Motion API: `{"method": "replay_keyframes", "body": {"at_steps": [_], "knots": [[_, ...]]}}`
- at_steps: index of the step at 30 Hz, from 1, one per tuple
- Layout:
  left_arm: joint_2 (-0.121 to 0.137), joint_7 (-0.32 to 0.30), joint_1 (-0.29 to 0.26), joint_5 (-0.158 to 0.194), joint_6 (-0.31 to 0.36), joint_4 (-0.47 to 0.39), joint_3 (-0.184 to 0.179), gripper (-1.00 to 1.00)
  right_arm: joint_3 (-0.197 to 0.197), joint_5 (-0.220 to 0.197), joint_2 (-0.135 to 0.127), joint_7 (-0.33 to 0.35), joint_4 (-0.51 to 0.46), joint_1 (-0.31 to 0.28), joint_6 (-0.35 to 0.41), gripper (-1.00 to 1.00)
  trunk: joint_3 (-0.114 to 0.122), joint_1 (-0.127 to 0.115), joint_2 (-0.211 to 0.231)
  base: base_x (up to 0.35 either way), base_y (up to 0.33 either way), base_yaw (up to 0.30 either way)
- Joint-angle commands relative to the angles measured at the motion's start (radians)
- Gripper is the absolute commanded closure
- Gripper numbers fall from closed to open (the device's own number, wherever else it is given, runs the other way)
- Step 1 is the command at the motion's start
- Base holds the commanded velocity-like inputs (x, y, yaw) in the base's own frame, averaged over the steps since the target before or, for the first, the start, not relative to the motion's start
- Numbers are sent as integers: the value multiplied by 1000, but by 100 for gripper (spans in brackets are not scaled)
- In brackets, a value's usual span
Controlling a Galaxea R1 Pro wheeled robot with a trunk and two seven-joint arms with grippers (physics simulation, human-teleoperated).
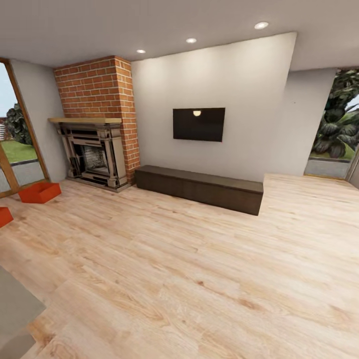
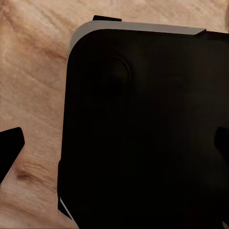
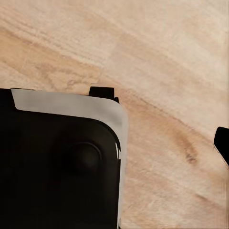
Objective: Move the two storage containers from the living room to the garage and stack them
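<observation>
Both bins sat on the wood floor (image 1: 189,279) of the living room, off to the window side of the brick fireplace (image 1: 97,124). The nearer-to-hearth bin (image 1: 41,192) lay just in front of the glass door (image 1: 15,149), a short way out from the fireplace base; the second bin (image 1: 4,215) lay farther from the fireplace, cut by the picture's edge. They were apart, not touching.

Judging by their thin walls and open tops, the bins would likely be light but flexible, with smooth plastic that could slip. A hold on the rim of a long wall, or one pincer on each short end, looked safest.

The left pincer (image 2: 114,148) showed dark fingertips at each side, seemingly spread with nothing between them. The right pincer (image 3: 220,145) was apart too.
</observation>
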Motion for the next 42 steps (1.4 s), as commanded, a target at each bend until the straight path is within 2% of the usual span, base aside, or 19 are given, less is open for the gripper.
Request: {"method": "replay_keyframes", "body": {"at_steps": [1, 29, 42], "knots": [[0, 1, 0, 8, -3, 0, 1, -100, 6, -10, -1, 2, -1, 0, -2, -100, -1, 1, 0, 322, 0, 1], [0, 1, 0, 8, -3, 0, 1, -100, 7, -10, -1, 2, -1, 0, -1, -100, -1, 1, 0, 322, 0, 1], [1, 1, 0, 8, -3, 0, 1, -100, 6, -10, -1, 2, -1, 0, -2, -100, -1, 1, 0, 322, 0, 245]]}}
